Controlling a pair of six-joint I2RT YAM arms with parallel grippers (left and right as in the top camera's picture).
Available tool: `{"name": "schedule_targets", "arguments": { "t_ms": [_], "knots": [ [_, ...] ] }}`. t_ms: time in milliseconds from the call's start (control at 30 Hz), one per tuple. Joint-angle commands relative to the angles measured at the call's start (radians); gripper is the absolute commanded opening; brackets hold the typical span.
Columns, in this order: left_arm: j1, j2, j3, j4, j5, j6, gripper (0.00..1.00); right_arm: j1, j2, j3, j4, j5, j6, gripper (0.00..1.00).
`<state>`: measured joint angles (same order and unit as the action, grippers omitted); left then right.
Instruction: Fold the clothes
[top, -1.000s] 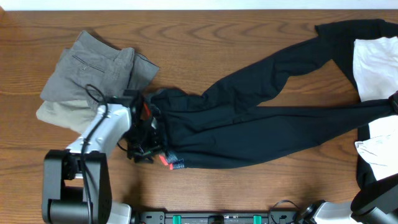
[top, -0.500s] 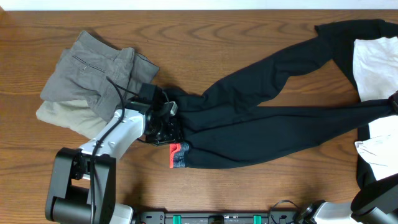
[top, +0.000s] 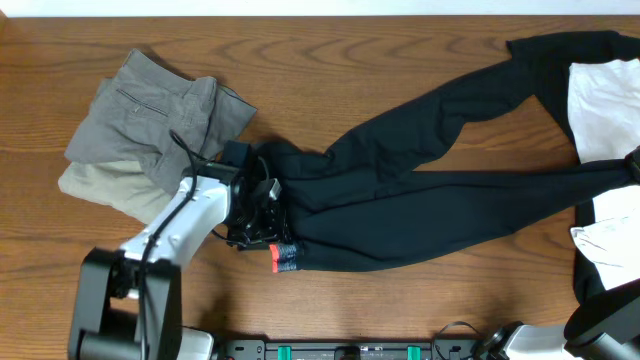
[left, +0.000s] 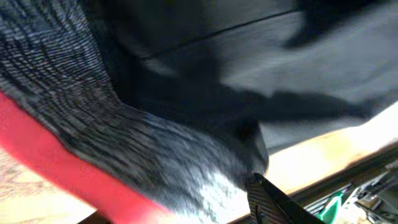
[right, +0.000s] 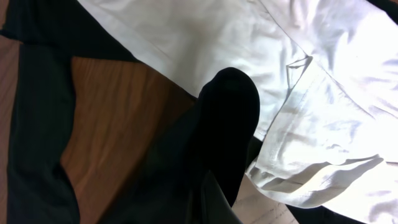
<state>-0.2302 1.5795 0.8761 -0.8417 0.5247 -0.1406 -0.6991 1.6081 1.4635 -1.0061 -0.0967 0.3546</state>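
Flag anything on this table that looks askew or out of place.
The black trousers sprawl unfolded across the table, legs splayed apart and wrinkled. Their waistband is flipped, baring red lining and grey band. The grey garment at upper left lies folded by contrast.

table (top: 350, 50) free top-ctr, black trousers (top: 430, 190) span mid to rt, folded pile (top: 150, 125) blocks left

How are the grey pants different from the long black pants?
The grey pants are folded into a small bundle; the black pants lie stretched out long. The grey pants sit at the left; the black pants reach the right edge. Both rest on the wooden table.
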Motion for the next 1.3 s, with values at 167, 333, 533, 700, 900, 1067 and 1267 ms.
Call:
{"name": "schedule_targets", "arguments": {
  "t_ms": [167, 333, 533, 700, 900, 1067, 1267],
  "knots": [
    [-0.066, -0.169, 0.009, -0.067, -0.041, 0.028, 0.55, 0.001, -0.002, 0.014, 0.000, 0.010, -0.004, 0.01],
    [-0.131, -0.155, -0.038, -0.059, -0.085, 0.032, 0.55, 0.001, -0.002, 0.014, 0.000, -0.012, -0.004, 0.01],
    [-0.176, -0.156, -0.079, -0.075, -0.258, -0.014, 0.54, 0.001, -0.002, 0.014, 0.000, -0.013, -0.004, 0.01],
    [-0.176, -0.155, -0.106, -0.001, -0.324, -0.043, 0.58, 0.001, -0.002, 0.014, 0.000, -0.013, -0.004, 0.01],
    [-0.176, -0.155, -0.142, 0.095, -0.225, 0.091, 0.59, 0.001, -0.002, 0.014, 0.000, -0.019, -0.004, 0.01],
    [-0.176, -0.155, -0.142, 0.098, -0.192, 0.145, 0.51, 0.001, -0.002, 0.014, -0.001, -0.021, -0.004, 0.01],
    [-0.181, -0.155, -0.146, 0.116, -0.103, 0.197, 0.36, 0.002, -0.002, 0.014, 0.000, -0.028, -0.004, 0.01]
  ]
}}
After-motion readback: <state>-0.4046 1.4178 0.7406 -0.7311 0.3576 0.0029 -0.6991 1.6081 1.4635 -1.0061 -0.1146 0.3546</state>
